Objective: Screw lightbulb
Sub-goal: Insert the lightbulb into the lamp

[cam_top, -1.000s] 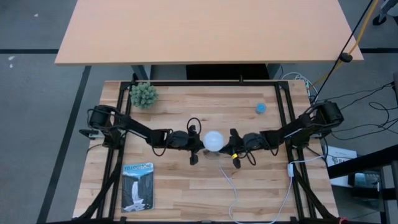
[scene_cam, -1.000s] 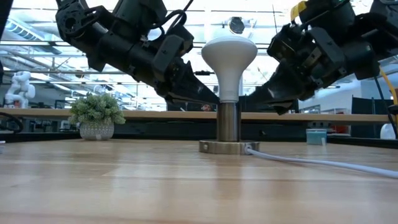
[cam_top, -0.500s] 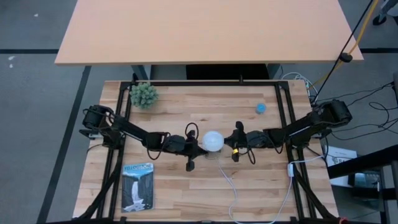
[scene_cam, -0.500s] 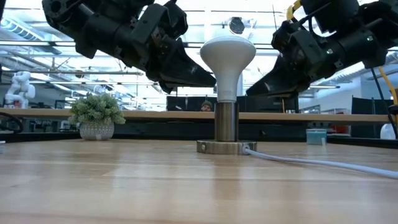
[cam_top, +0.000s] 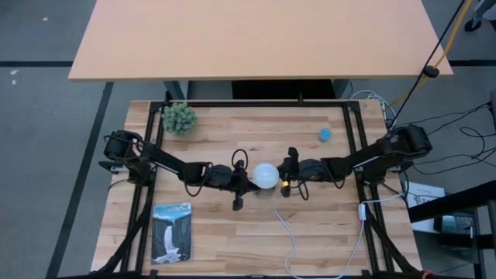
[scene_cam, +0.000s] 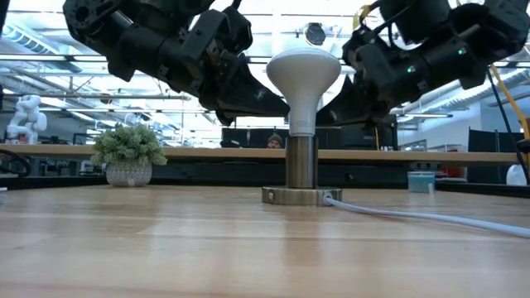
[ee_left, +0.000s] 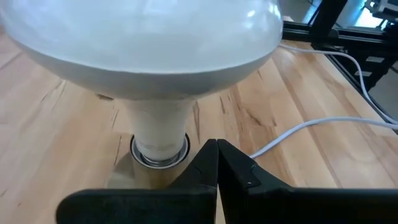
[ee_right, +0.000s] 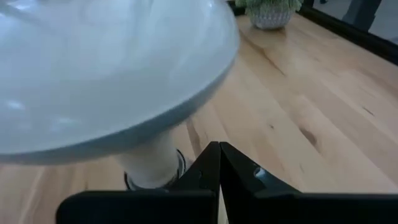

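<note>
The white lightbulb (cam_top: 266,176) stands upright at the table's middle, its screw end in a silvery socket (scene_cam: 301,170) on a round base. My left gripper (scene_cam: 281,109) is shut, and its tips sit just under the dome on the bulb's left. Slanting down from the right, my right gripper (scene_cam: 325,112) is also shut, level with the cone-shaped body. In the wrist views the shut tips of my left gripper (ee_left: 217,149) and of my right gripper (ee_right: 219,149) point at the bulb's narrow neck (ee_left: 160,127) below the dome. My left gripper has its shut fingertips close against the cone-shaped body (scene_cam: 291,103) under the dome, coming from the table's left and slanting down; I cannot tell whether they touch it. My right gripper comes the same way from the right, near the body (scene_cam: 315,103); contact cannot be told.
A white cord (cam_top: 287,232) runs from the socket toward the near right edge. A small potted plant (cam_top: 179,118) stands at the far left, a blue cap (cam_top: 325,134) lies at the far right, and a picture booklet (cam_top: 171,231) lies at the near left.
Both grippers have risen from the socket's top to just under the dome, staying shut. The left one shifted slightly toward the table's near edge. The right one tipped flatter, pulled away to the right, then came back toward the bulb. The bulb stays upright in the socket.
</note>
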Controlling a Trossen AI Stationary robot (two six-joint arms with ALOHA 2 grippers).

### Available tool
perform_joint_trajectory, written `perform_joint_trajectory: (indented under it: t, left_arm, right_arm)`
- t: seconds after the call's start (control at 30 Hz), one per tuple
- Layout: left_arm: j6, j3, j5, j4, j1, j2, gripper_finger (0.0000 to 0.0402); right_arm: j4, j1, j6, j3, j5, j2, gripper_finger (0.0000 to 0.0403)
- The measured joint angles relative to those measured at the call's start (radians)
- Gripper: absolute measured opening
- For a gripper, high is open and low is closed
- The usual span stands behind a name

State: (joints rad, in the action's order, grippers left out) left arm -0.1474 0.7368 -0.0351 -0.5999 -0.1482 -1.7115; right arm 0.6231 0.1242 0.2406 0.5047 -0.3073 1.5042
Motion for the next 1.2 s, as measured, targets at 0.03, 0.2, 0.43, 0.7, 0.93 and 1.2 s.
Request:
perform_joint_trajectory:
  t: [0.03,0.2,0.43,0.7,0.93,1.2]
  left_arm:
    - [0.0,0.0,0.0,-0.001,0.0,0.0,0.0002]
    - [0.0,0.0,0.0,-0.01,-0.002,0.0,0.0002]
    - [-0.002,0.0,0.001,-0.053,-0.002,-0.008,0.0002]
    - [-0.024,0.026,-0.016,-0.094,-0.023,-0.087,0.0002]
    - [-0.001,0.054,-0.014,-0.094,0.007,-0.086,0.0002]
    - [-0.002,0.055,-0.009,-0.043,0.012,-0.086,0.0002]
  right_arm:
    - [-0.003,-0.001,-0.002,0.004,0.0,0.007,0.0]
    - [0.01,-0.001,-0.017,0.01,0.002,0.015,0.0]
    - [0.021,-0.003,-0.004,0.01,0.025,0.015,0.0]
    - [0.021,-0.003,0.019,0.01,0.026,0.015,0.0]
    - [0.016,-0.002,0.069,0.009,0.031,0.015,0.0]
    - [0.01,0.0,0.064,0.009,0.118,0.015,0.0]
